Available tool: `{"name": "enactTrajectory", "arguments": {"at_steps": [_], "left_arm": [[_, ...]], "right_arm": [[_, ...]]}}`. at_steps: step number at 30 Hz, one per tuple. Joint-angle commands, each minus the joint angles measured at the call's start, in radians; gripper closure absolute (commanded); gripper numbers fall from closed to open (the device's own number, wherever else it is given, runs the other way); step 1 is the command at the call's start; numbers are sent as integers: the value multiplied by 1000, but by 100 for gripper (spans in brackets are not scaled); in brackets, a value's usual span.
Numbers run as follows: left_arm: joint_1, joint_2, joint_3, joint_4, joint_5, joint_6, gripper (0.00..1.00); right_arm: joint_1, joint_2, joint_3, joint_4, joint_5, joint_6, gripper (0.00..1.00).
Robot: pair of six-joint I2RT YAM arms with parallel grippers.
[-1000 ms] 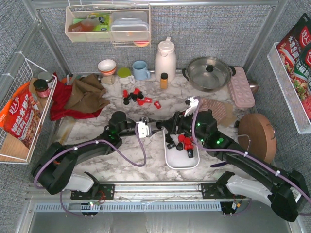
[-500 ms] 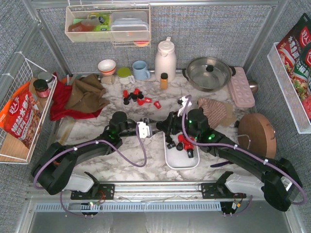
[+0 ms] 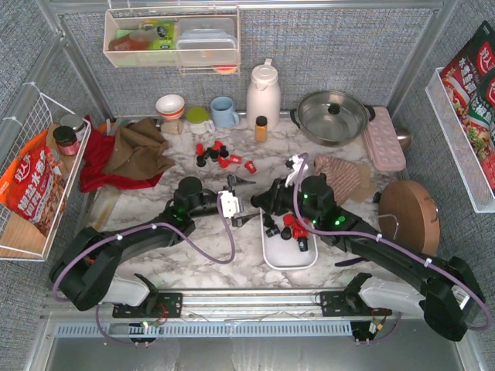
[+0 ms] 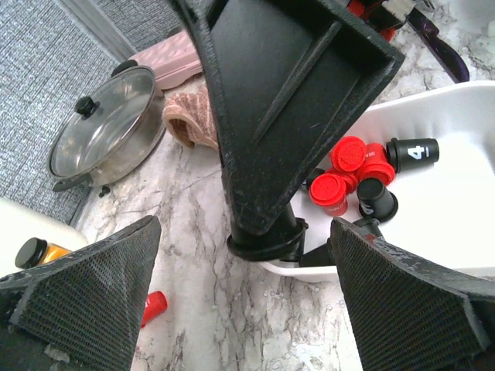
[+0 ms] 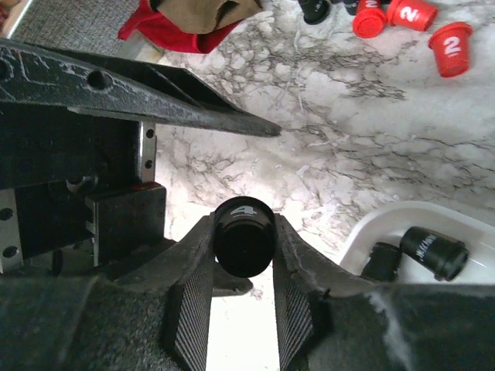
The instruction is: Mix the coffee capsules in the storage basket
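Observation:
My right gripper (image 5: 243, 224) is shut on a black coffee capsule (image 5: 243, 241) marked 4, held just left of the storage basket. My left gripper (image 3: 248, 201) faces it, wide open, with one finger on each side of the right gripper's tip (image 3: 263, 203) and touching nothing. In the left wrist view the held capsule (image 4: 263, 236) sits between my spread left fingers (image 4: 85, 301). The white basket (image 3: 291, 253) holds several red capsules (image 3: 298, 226) and black ones (image 3: 271, 229). More red and black capsules (image 3: 220, 154) lie loose on the marble behind.
A white thermos (image 3: 263, 94), amber bottle (image 3: 261, 128), blue mug (image 3: 224, 112) and lidded pot (image 3: 332, 116) stand at the back. A pink box (image 3: 384, 137) and a round wooden board (image 3: 408, 212) are on the right. Red and brown cloths (image 3: 128, 154) lie on the left.
My left gripper's fingers have sprung wide open, off the black capsule. My right gripper has closed on that capsule. Both arms stay in nearly the same place.

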Motion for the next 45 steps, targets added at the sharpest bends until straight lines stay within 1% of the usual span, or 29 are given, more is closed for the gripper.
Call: {"name": "enactTrajectory", "arguments": {"at_steps": [1, 3, 4, 6, 7, 8, 11, 12, 14, 18, 23, 26, 28, 30, 31, 33, 38, 43, 45], "left_arm": [[0, -12, 10, 21, -59, -37, 1], [0, -18, 8, 29, -151, -90, 1], [0, -18, 11, 35, -207, -117, 1], [3, -7, 28, 37, -356, -174, 1], [8, 5, 42, 29, -436, -207, 1], [11, 19, 64, 15, -552, -250, 1], [43, 84, 158, -80, -776, -391, 1], [59, 97, 178, -123, -821, -415, 1], [97, 158, 234, -193, -868, -482, 1], [179, 273, 365, -336, -881, -581, 1], [283, 423, 526, -534, -860, -634, 1], [364, 492, 596, -601, -799, -670, 1], [425, 519, 617, -612, -726, -683, 9], [460, 535, 622, -605, -700, -681, 19], [471, 541, 622, -602, -700, -674, 22], [486, 551, 623, -599, -682, -663, 25], [489, 582, 645, -600, -637, -661, 26], [462, 643, 723, -633, -685, -643, 26], [444, 681, 771, -673, -719, -625, 30]], "right_arm": [[1, -38, 3, -83, 106, -58, 84], [0, -58, 14, -182, 195, -113, 83], [1, -65, 18, -232, 247, -139, 80], [1, -70, 20, -311, 334, -183, 72], [0, -69, 16, -340, 369, -201, 67], [0, -67, 7, -359, 393, -215, 63], [1, -53, -15, -376, 415, -234, 51], [0, -49, -19, -374, 411, -237, 50], [1, -34, -23, -364, 394, -244, 44], [-1, 0, -23, -330, 357, -267, 38], [-5, 21, -62, -240, 327, -301, 37], [-7, 37, -86, -196, 309, -307, 37], [-9, 50, -95, -179, 300, -312, 37], [-13, 61, -99, -168, 294, -317, 37], [-13, 65, -99, -167, 291, -319, 37], [-17, 69, -93, -171, 278, -324, 37], [-25, 59, -99, -170, 269, -336, 37], [-34, 59, -98, -171, 247, -335, 37], [-35, 54, -100, -171, 242, -335, 37]]}}
